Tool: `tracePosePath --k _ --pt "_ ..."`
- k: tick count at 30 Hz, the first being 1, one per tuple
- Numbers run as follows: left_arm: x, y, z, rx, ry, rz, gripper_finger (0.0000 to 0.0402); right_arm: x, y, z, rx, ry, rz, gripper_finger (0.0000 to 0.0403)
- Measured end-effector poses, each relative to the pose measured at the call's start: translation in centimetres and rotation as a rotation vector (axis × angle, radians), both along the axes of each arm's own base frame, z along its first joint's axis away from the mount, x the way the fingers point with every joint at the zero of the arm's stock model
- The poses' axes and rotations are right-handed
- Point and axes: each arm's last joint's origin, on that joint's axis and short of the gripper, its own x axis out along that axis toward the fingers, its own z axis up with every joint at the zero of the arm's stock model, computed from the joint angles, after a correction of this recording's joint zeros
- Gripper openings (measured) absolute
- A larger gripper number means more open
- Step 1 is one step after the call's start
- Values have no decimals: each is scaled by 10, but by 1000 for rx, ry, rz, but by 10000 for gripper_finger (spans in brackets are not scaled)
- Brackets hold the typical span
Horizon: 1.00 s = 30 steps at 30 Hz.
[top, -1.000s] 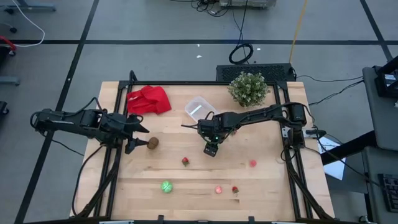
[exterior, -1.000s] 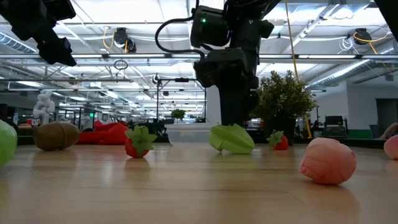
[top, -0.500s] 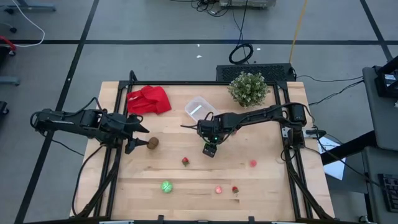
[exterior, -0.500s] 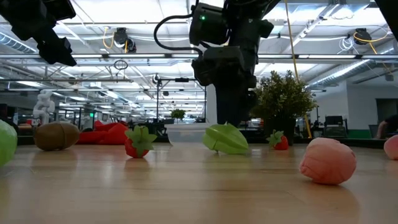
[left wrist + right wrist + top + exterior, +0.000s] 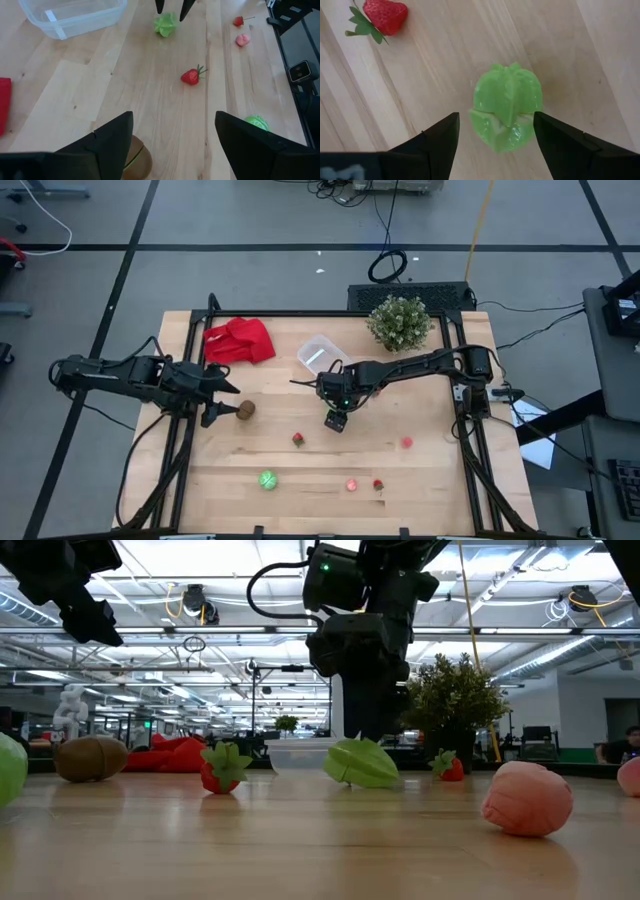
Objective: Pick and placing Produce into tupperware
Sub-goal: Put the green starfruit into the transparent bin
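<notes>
My right gripper [image 5: 495, 131] hangs over a pale green ribbed fruit [image 5: 506, 111] at mid-frame – fingers apart, not touching it. Its underside is hidden. A strawberry [image 5: 384, 16] sits upper left. The tupperware [image 5: 318, 354] stands beyond. My left gripper [image 5: 172, 137] waits open, a brown fruit [image 5: 135, 160] half-hidden beneath it.

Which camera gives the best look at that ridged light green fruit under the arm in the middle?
The right wrist view: the ridged green fruit fills the picture between the open right gripper. The low view shows its side, the left wrist view shows it small and far, and the high view hides it under the arm.
</notes>
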Motion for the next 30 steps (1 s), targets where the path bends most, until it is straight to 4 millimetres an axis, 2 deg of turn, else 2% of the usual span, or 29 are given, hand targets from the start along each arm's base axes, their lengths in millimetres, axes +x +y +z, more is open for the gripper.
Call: tracePosePath --k 12,30 --pt "0 0 0 13 -1 -11 285 0 2 -11 31 51 5 247" --pt "0 0 0 20 -2 -17 285 3 2 -10 32 20 -19 248"
